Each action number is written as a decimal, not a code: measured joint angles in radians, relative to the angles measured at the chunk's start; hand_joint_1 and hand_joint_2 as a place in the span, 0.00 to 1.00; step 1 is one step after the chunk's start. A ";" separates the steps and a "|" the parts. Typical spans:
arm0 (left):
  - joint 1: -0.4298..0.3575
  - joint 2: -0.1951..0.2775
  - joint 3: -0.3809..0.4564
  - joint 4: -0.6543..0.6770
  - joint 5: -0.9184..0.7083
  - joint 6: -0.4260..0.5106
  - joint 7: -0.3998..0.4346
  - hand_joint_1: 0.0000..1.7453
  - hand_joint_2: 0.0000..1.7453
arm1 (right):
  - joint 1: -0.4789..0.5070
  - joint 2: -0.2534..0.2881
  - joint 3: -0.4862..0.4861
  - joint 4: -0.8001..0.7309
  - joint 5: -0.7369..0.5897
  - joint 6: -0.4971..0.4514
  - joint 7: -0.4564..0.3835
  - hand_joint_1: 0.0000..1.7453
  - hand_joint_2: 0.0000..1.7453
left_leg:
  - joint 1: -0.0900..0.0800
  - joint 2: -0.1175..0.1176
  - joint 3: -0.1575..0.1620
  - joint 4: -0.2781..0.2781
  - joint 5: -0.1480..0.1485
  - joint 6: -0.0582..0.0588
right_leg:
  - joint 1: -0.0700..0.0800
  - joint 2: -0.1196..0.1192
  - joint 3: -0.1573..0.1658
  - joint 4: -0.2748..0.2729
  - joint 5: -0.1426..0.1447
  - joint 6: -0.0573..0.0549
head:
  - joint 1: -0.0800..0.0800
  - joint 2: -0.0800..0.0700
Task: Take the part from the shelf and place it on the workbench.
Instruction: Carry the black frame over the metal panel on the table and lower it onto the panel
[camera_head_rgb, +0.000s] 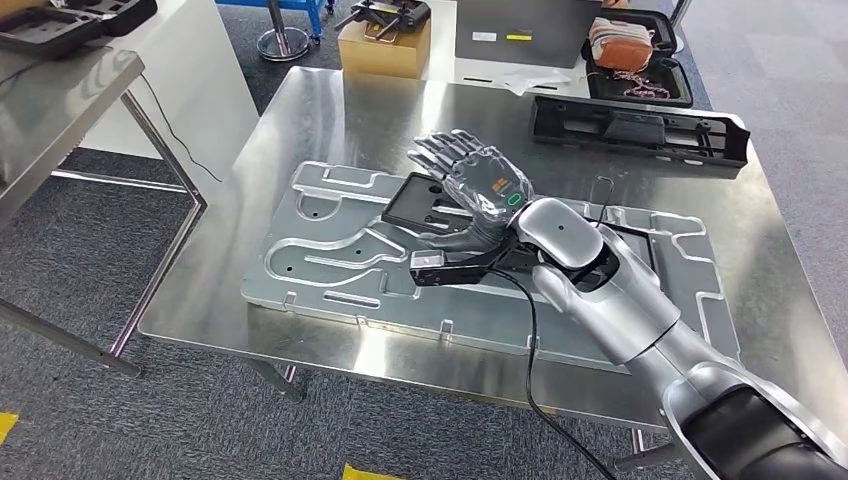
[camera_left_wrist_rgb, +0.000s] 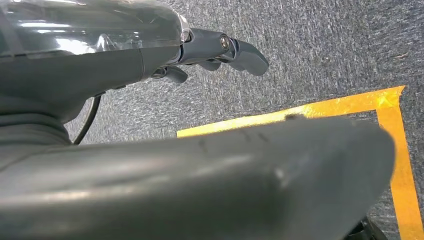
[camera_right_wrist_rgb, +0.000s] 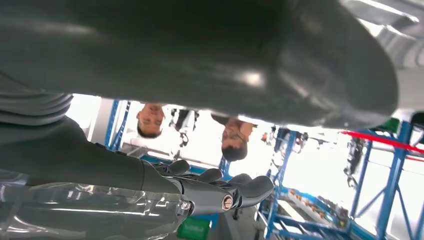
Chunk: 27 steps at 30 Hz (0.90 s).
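At frame centre, the right robot hand (camera_head_rgb: 478, 186), fingers spread wide, hovers over the black part (camera_head_rgb: 418, 203) on the surface (camera_head_rgb: 330, 120).

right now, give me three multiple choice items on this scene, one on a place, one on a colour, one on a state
1. Where does the long black part lie?
A. on the steel workbench, at its far edge
B. on the carpet
C. in the cardboard box

2. What colour is the tape on the floor under the left robot hand?
A. red
B. yellow
C. white

3. How is the right robot hand?
A. gripping the long black part
B. closed in a fist
C. fingers apart, holding nothing, above the grooved metal plate

Answers:
1. A, the head view shows it flat on the workbench behind the plate.
2. B, the left wrist view shows a yellow corner on grey carpet.
3. C, the head view shows the fingers spread over the plate, apart from the long part.
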<state>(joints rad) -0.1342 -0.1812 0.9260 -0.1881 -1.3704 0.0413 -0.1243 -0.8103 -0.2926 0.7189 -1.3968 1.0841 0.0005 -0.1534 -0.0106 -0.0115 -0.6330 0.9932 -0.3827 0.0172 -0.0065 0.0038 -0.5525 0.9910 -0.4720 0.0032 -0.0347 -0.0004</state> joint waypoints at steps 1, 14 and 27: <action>0.000 0.000 0.002 0.000 0.002 0.000 0.003 0.00 0.00 | -0.006 0.000 0.007 -0.005 -0.002 0.002 0.001 0.00 0.00 | -0.001 0.000 0.000 0.002 -0.001 0.001 | 0.000 0.000 0.001 0.000 0.000 0.001 | 0.000 0.000; -0.005 -0.003 0.033 0.000 0.033 -0.039 0.024 0.00 0.00 | -0.111 0.001 0.087 -0.028 -0.018 0.051 0.037 0.00 0.00 | 0.006 0.005 0.016 -0.014 0.005 0.026 | -0.004 0.000 -0.089 0.225 -0.130 0.026 | 0.000 0.000; -0.006 -0.003 0.046 0.000 0.038 -0.053 0.027 0.00 0.00 | -0.122 -0.001 0.107 -0.021 -0.027 0.047 0.054 0.00 0.00 | 0.008 0.002 -0.044 0.097 -0.059 -0.027 | -0.015 -0.004 -0.028 0.022 0.025 -0.015 | 0.000 0.000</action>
<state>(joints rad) -0.1404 -0.1843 0.9721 -0.1881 -1.3327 -0.0113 -0.0968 -0.9326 -0.2938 0.8259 -1.4181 1.0568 0.0472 -0.0990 -0.0022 -0.0091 -0.6774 1.0906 -0.4415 -0.0096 -0.0220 0.0002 -0.5801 1.0131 -0.4471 -0.0122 -0.0347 -0.0004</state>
